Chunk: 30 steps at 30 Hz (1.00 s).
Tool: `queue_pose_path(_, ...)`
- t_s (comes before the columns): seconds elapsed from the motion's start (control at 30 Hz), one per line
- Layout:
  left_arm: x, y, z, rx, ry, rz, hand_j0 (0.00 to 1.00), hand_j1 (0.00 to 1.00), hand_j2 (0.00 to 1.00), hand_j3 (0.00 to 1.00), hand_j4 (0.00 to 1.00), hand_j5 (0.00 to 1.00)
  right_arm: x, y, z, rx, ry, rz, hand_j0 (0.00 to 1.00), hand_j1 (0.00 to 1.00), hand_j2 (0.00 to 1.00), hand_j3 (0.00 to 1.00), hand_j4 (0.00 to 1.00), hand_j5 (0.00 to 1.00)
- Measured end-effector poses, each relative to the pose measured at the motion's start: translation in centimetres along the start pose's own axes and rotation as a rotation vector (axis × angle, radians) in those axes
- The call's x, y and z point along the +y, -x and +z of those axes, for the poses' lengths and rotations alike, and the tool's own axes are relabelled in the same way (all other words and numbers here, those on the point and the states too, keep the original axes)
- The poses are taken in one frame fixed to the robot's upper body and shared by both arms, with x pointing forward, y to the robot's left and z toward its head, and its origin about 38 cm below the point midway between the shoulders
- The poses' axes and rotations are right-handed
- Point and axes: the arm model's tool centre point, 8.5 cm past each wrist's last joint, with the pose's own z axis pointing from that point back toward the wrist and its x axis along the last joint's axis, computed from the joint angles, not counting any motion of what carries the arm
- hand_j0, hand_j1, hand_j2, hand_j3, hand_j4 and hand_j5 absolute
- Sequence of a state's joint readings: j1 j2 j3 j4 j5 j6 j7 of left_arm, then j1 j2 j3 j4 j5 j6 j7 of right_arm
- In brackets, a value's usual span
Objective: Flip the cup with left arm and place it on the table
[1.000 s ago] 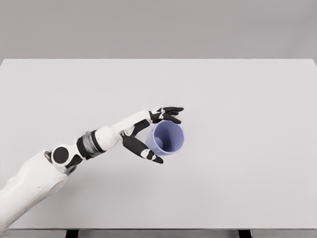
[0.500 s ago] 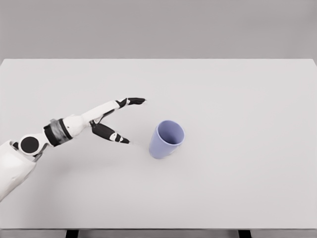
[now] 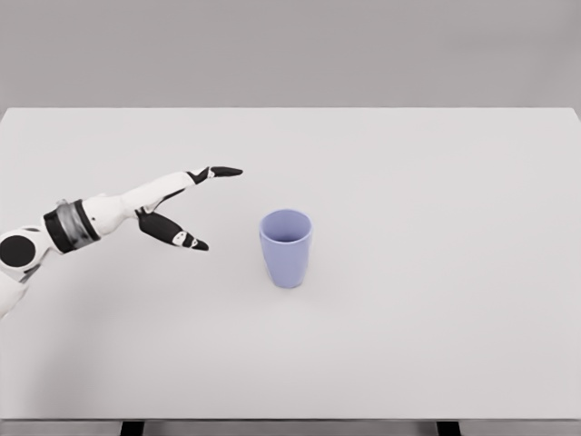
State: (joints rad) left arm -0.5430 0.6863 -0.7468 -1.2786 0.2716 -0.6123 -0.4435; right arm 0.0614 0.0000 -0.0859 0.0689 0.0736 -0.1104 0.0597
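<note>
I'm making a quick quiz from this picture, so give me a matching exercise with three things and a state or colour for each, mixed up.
Things:
1. cup
2. left hand
3. table

Descriptions:
A. white, flat, bears the other item
B. open, fingers spread, holding nothing
C. lavender-blue, upright, mouth facing up

Pairs: 1-C, 2-B, 3-A

White left arm (image 3: 100, 214) w/ grey wrist band, black joint disc, seemingly black-tipped fingers.

Matt, smooth cup (image 3: 286, 248) — plastic-looking — on a matt table (image 3: 436, 318).
</note>
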Motion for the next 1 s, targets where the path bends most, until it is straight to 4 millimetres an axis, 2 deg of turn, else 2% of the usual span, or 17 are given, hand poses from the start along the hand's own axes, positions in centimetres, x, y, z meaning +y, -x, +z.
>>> queue_pose_path(0.43,0.5,-1.5,-0.1,-0.027,0.033,-0.054,1.0,1.0,1.0,1.0,1.0,1.0,0.0,0.0,0.0,0.0,0.0,0.0,1.0,1.0,1.0,1.0,1.0,1.0)
queue_pose_path(0.57,1.2,-2.0,0.3,-0.02,0.045,-0.092,1.0,1.0,1.0,1.0,1.0,1.0,0.0,0.0,0.0,0.0,0.0,0.0,1.0,1.0,1.0,1.0,1.0,1.0)
queue_pose_path(1.0,5.4,-2.0,4.8,0.101,0.057,-0.231,1.0,1.0,1.0,1.0,1.0,1.0,0.0,0.0,0.0,0.0,0.0,0.0,1.0,1.0,1.0,1.0,1.0,1.0)
